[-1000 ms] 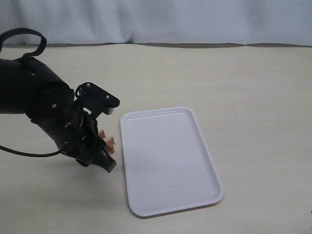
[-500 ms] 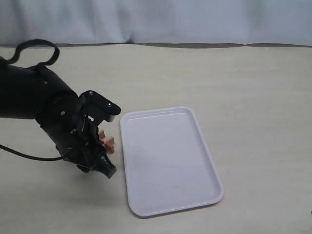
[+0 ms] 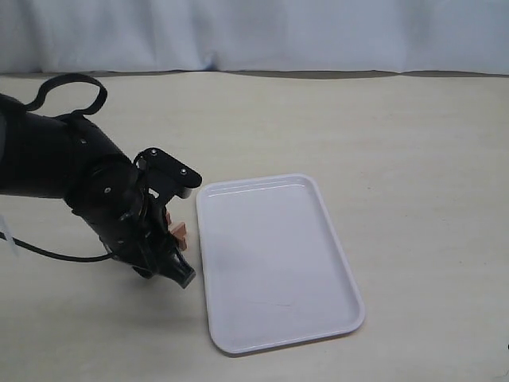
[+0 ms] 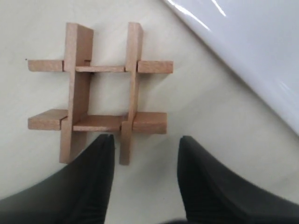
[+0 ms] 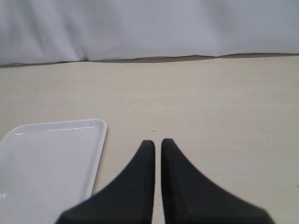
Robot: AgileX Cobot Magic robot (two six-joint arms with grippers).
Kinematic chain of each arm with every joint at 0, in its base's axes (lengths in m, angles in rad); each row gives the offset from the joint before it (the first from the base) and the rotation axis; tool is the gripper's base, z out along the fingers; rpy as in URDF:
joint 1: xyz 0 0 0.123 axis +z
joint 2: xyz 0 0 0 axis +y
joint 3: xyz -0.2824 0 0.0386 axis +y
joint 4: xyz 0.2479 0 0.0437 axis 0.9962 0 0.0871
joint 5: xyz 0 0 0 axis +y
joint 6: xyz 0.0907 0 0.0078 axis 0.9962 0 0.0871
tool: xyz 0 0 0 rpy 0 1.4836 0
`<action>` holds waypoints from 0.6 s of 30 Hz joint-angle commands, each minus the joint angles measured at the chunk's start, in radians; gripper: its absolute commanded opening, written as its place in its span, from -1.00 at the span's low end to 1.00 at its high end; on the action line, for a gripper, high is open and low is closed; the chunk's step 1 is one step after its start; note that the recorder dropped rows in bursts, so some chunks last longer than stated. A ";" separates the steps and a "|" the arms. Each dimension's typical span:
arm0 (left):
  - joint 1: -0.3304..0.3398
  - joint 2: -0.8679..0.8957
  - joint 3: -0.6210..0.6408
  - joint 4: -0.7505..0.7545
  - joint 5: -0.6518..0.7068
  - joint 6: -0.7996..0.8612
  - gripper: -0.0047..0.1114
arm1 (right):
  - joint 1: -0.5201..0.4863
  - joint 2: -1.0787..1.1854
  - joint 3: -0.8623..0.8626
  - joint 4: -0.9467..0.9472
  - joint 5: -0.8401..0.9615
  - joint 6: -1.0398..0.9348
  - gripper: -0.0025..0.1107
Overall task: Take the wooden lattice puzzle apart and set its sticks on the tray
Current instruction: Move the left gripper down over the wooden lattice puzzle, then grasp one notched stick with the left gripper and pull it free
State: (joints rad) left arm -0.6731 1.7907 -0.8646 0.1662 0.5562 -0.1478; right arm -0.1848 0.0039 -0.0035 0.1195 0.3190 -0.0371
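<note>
Left gripper (image 4: pixel 147 140) spread beside intact lattice puzzle (image 4: pixel 99 122)

From the exterior view, the tray (image 3: pixel 254 180) crowds the wooden lattice puzzle (image 3: pixel 180 231) at 3 o'clock, my left arm (image 3: pixel 79 183) fills 9 o'clock, and I find bare table (image 3: pixel 318 119) open toward 12.

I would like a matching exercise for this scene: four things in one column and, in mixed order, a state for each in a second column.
1. wooden lattice puzzle
2. tray
3. left gripper
4. right gripper

A. shut, holding nothing
B. white, no sticks on it
C. still assembled, lying on the table
D. open, close to the puzzle

Pairs: 1-C, 2-B, 3-D, 4-A
</note>
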 commanded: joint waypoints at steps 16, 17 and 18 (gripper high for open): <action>-0.001 -0.002 0.002 0.117 -0.023 -0.146 -0.20 | 0.004 -0.004 0.003 0.000 -0.003 -0.001 -0.88; -0.001 0.003 0.002 0.114 -0.023 -0.146 -0.20 | 0.004 -0.004 0.003 0.000 -0.003 -0.001 -0.88; -0.001 0.009 0.002 0.110 -0.019 -0.145 -0.20 | 0.004 -0.004 0.003 0.000 -0.003 -0.001 -0.88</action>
State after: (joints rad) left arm -0.6731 1.7924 -0.8642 0.2930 0.5457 -0.2825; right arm -0.1848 0.0039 -0.0035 0.1195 0.3190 -0.0371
